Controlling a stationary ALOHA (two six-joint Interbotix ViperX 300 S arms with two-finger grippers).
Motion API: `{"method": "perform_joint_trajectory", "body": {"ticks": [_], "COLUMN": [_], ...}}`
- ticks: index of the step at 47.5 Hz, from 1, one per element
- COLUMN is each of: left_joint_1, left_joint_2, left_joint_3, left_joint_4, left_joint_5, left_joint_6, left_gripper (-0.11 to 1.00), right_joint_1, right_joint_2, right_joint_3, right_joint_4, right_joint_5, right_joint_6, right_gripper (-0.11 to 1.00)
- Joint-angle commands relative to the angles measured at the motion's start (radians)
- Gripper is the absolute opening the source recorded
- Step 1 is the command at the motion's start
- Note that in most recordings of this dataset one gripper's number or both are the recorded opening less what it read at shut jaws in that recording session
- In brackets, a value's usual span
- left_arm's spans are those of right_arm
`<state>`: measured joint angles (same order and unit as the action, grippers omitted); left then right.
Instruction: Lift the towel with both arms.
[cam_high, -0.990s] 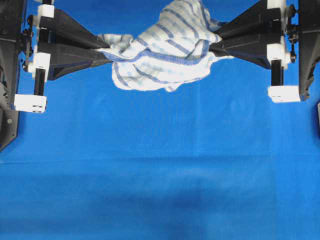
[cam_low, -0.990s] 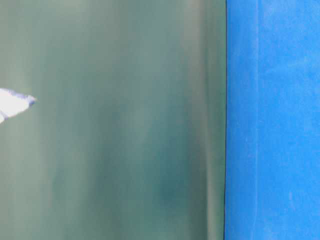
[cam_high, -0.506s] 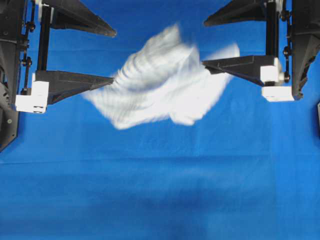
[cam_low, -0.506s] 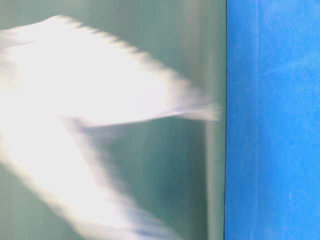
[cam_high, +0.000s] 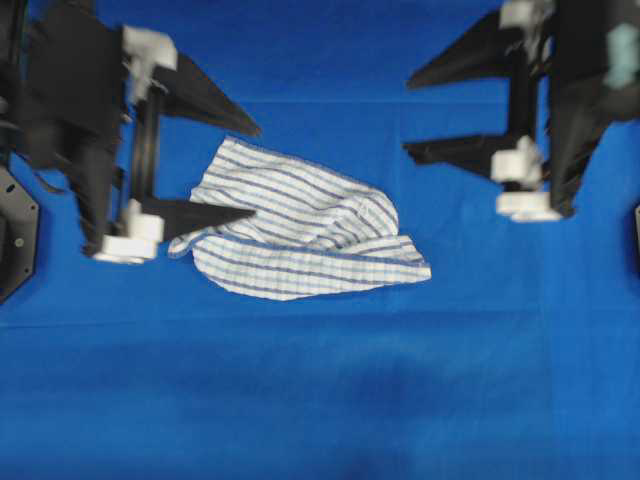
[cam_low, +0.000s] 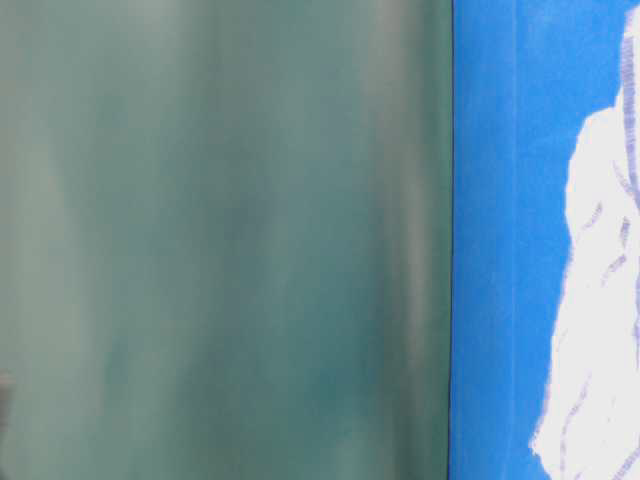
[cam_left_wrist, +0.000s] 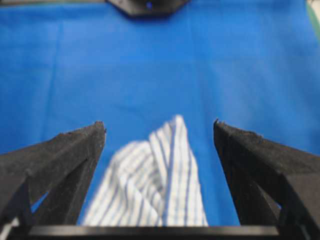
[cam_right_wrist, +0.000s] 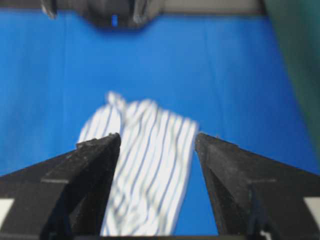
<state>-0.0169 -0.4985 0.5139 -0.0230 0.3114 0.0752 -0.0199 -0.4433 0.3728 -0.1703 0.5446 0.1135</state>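
Observation:
The towel (cam_high: 305, 235), white with thin blue stripes, lies crumpled on the blue table cover (cam_high: 320, 390). It also shows in the table-level view (cam_low: 600, 330), in the left wrist view (cam_left_wrist: 155, 185) and in the right wrist view (cam_right_wrist: 147, 175). My left gripper (cam_high: 255, 172) is open, its jaws wide apart, above the towel's left end and holding nothing. My right gripper (cam_high: 408, 115) is open and empty, up and to the right of the towel. In both wrist views the towel lies below, between the spread fingers (cam_left_wrist: 75, 160) (cam_right_wrist: 235, 175).
The blue cover spreads over the whole table. In the table-level view a green backdrop (cam_low: 220, 240) fills the left. The other arm's base (cam_left_wrist: 145, 5) shows at the top of each wrist view.
Both grippers opened and let the towel go. It fell from mid-air and now lies on the table. The arms have shifted, the left one downward in the overhead view.

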Motion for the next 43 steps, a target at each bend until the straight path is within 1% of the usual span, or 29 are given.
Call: {"method": "perform_joint_trajectory", "body": {"ticks": [1, 9, 17, 21, 28, 34, 43], "left_joint_1": [-0.003, -0.005, -0.014, -0.021, -0.049, -0.066, -0.069], "left_joint_2": [0.023, 0.086, 0.160, 0.210, 0.307, 0.359, 0.439], "left_joint_3": [0.051, 0.158, 0.258, 0.311, 0.368, 0.380, 0.394], "left_joint_4": [-0.002, -0.003, -0.005, -0.005, -0.005, -0.005, -0.003], "left_joint_5": [-0.064, -0.160, -0.259, -0.318, -0.394, -0.417, -0.437], "left_joint_6": [-0.003, -0.009, -0.029, -0.044, -0.094, -0.098, -0.097], "left_gripper": [0.91, 0.91, 0.91, 0.91, 0.91, 0.91, 0.91], "right_joint_1": [-0.002, 0.006, 0.011, 0.015, 0.026, 0.035, 0.046], "right_joint_2": [0.012, 0.064, 0.147, 0.196, 0.311, 0.403, 0.491], "right_joint_3": [0.058, 0.190, 0.275, 0.299, 0.327, 0.328, 0.318], "right_joint_4": [0.002, 0.002, 0.003, 0.003, 0.005, 0.005, 0.006], "right_joint_5": [-0.051, -0.158, -0.261, -0.304, -0.365, -0.394, -0.422], "right_joint_6": [0.023, 0.087, 0.141, 0.160, 0.198, 0.224, 0.227], "right_gripper": [0.64, 0.64, 0.64, 0.64, 0.64, 0.64, 0.64]}}
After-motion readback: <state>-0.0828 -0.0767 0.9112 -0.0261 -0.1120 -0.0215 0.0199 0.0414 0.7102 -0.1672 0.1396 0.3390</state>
